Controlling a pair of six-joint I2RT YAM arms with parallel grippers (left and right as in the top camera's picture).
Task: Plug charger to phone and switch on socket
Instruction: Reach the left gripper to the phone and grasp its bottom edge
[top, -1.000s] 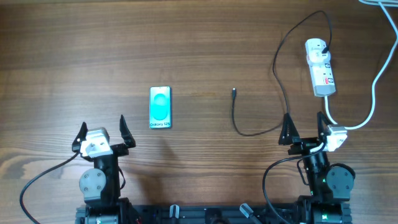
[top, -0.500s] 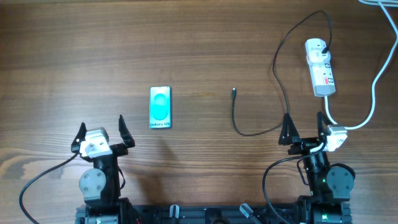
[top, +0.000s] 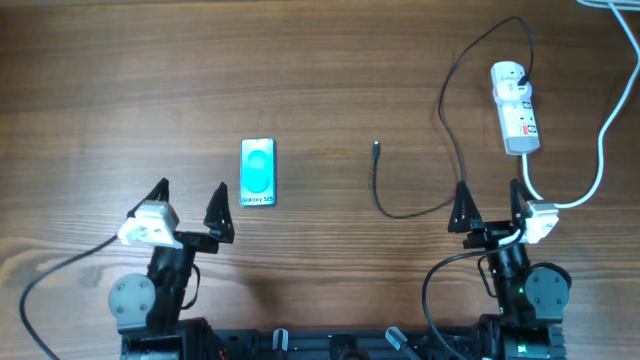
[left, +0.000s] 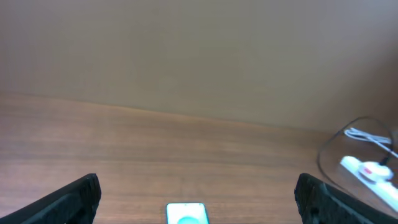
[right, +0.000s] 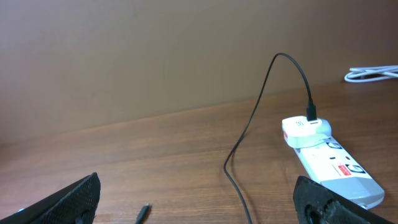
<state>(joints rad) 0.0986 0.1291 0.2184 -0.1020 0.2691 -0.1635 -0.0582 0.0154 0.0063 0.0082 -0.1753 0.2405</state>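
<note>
The phone (top: 258, 172) lies flat with its cyan screen up, "Galaxy S25" band toward me; its top edge shows in the left wrist view (left: 186, 212). My left gripper (top: 190, 200) is open and empty, just left of and below the phone. The charger cable (top: 452, 120) runs from the socket (top: 514, 108) in a loop to its connector tip (top: 376, 148); the tip also shows in the right wrist view (right: 143, 212), as does the socket (right: 328, 163). My right gripper (top: 489, 198) is open and empty, below the socket, with the cable just left of its fingers.
A thicker white cord (top: 603, 140) leaves the socket's near end and curves up to the back right corner. The wooden table (top: 130, 90) stretches bare to the left and back. A plain wall (left: 199, 50) stands behind the table.
My left gripper has moved right and turned toward the phone. The right arm, phone, cable and socket have not moved.
</note>
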